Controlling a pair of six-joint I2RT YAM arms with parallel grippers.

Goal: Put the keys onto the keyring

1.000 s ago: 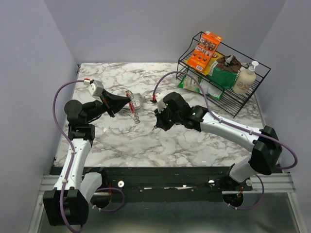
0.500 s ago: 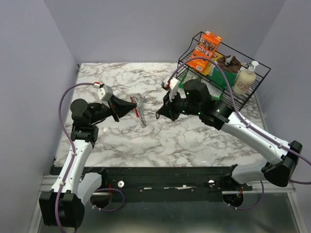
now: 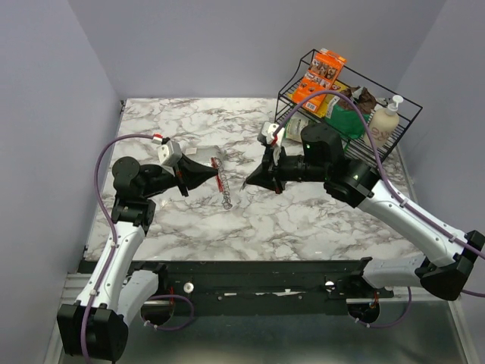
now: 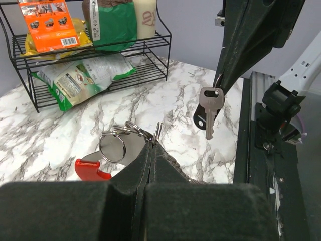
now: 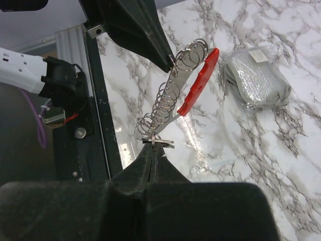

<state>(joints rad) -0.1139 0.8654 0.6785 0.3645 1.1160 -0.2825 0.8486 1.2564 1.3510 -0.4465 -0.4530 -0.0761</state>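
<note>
Holding the keys [image 4: 209,108] pinched tight, the right tool [image 4: 219,86] hangs them mid-frame near the keyring [image 4: 116,146], which the left tool [image 4: 152,150] grips. Next, they probably must line up and slide on.

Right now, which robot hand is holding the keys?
The right gripper, pinching the silver keys so they dangle from its tip. The left gripper holds the red-and-silver keyring instead.

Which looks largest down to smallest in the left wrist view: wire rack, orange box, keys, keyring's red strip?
1. wire rack
2. orange box
3. keys, though they hang nearer the camera, which enlarges them
4. red strip, only partly showing
</note>
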